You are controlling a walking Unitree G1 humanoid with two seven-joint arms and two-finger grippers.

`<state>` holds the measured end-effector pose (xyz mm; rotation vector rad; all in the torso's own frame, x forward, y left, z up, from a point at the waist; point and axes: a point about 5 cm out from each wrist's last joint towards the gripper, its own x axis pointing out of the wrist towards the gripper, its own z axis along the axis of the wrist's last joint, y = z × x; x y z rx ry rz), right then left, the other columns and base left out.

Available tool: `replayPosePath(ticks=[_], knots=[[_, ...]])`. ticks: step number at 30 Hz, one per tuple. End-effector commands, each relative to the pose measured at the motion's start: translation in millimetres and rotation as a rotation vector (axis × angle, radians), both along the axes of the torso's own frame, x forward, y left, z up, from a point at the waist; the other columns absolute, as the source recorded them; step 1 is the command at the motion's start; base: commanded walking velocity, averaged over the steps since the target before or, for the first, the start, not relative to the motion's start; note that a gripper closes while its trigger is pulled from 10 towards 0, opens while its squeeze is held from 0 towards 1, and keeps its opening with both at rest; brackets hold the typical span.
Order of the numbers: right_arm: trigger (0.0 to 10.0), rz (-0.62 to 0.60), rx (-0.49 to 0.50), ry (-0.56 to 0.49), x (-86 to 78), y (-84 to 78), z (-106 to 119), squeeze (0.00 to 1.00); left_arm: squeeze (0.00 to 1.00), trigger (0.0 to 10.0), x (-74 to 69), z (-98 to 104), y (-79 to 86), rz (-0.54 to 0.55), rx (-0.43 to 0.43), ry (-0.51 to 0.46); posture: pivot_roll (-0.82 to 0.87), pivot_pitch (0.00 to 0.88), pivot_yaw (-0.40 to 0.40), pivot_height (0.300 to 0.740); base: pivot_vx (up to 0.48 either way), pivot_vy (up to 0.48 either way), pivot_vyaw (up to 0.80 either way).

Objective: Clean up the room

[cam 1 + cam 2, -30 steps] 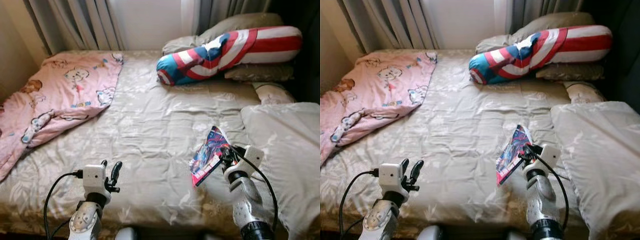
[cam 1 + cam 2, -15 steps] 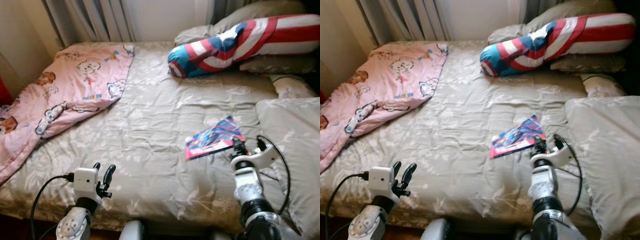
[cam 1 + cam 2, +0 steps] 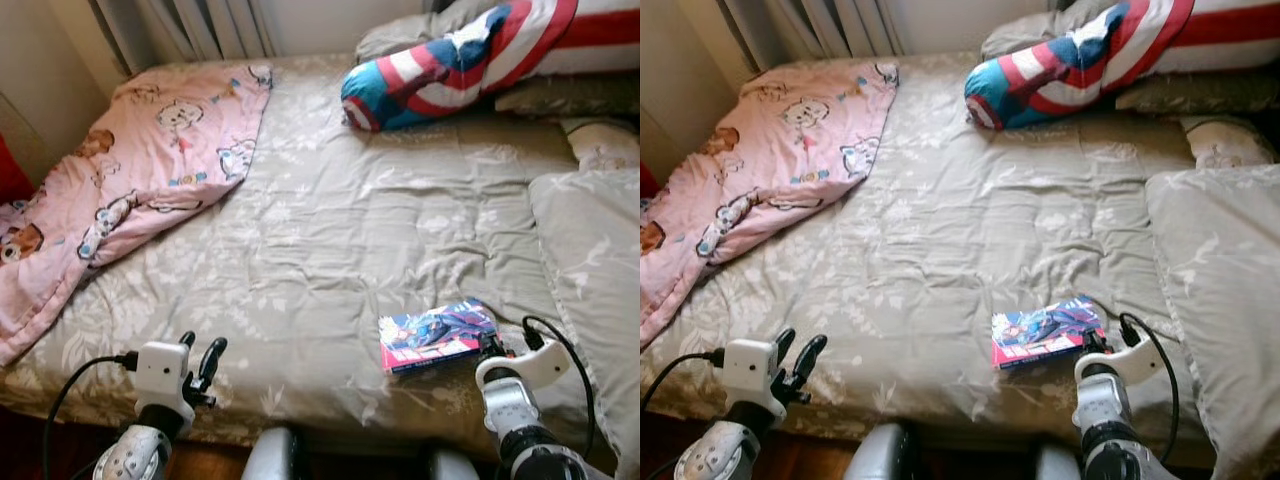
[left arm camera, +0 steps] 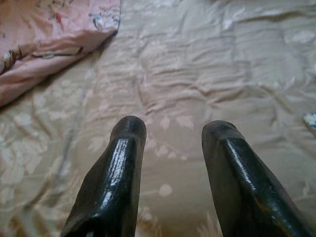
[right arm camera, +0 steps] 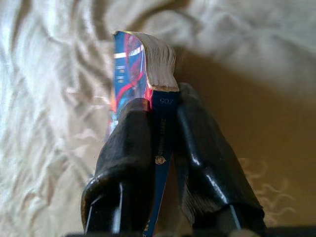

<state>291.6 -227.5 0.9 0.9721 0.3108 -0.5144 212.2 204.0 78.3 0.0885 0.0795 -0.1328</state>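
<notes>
A colourful comic book (image 3: 436, 335) is held nearly flat above the grey bedspread (image 3: 340, 230) near the bed's front edge, on the right. My right gripper (image 3: 487, 347) is shut on its near right edge. In the right wrist view the two black fingers (image 5: 126, 148) clamp the book's spine (image 5: 163, 123). My left gripper (image 3: 198, 356) hovers open over the front left edge of the bed, holding nothing. The left wrist view has its fingers (image 4: 116, 173) spread above bare bedspread.
A pink cartoon blanket (image 3: 120, 170) lies crumpled over the bed's left side. A red, white and blue bolster (image 3: 440, 65) rests at the head. A grey pillow (image 3: 595, 270) lies on the right. Curtains (image 3: 180, 25) hang behind.
The book has come down from tilted upright to nearly flat above the bedspread, still in my right gripper. The camera has tipped down. The left arm stays where it was.
</notes>
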Motion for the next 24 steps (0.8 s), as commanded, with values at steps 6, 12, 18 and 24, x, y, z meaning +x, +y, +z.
replayPosePath(ticks=[6, 12, 18, 24], knots=[[10.0, -0.037, 0.022, 0.087, -15.4, 1.9, -16, 0.0, 0.0, 10.0, -8.2, 0, 2.6, -0.01, 0.024, 0.041, 0.15, 0.231, 0.134, 0.648, 0.0, 0.0, 0.0], [10.0, -0.039, 0.024, 0.108, -19.1, 4.9, -20, 0.0, 0.0, 10.0, -10.3, 0, 4.0, -0.007, 0.031, 0.051, 0.15, 0.239, 0.135, 0.648, 0.0, 0.0, 0.0], [10.0, -0.114, 0.089, 0.109, -25.6, 1.6, -25, 0.0, 0.0, 10.0, -13.9, 2, 4.2, -0.012, 0.042, 0.058, 0.15, 0.245, 0.137, 0.648, 0.0, 0.0, 0.0], [10.0, -0.199, 0.162, 0.091, -30.0, 1.3, -28, 0.0, 0.0, 10.0, -18.9, 2, 4.4, -0.031, 0.068, 0.065, 0.17, 0.245, 0.138, 0.648, 0.0, 0.0, 0.0]])
